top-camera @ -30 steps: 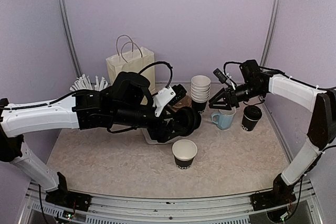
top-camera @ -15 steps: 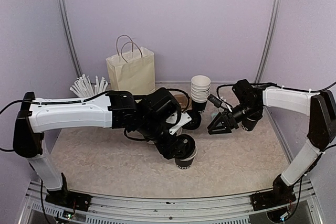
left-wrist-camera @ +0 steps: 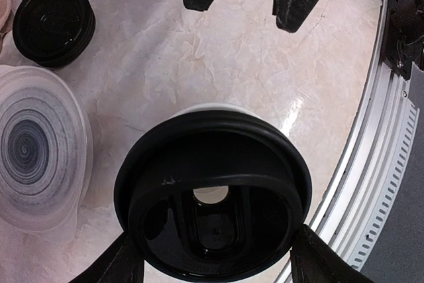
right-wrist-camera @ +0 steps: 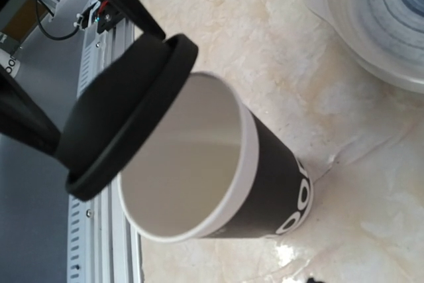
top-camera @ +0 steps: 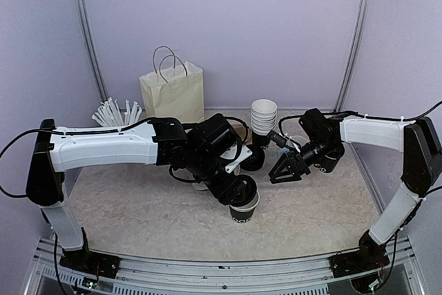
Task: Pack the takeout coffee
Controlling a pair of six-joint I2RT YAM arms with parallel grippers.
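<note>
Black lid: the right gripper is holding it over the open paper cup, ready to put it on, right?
Not quite. The left gripper holds the black lid over the open paper cup. The right gripper is open beside it and holds nothing. The top external view shows this.

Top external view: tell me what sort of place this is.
Probably a lab booth staged as a takeout coffee counter: robot arms at a marbled table inside plain lilac walls, with a paper carry bag and stacked paper cups.
</note>
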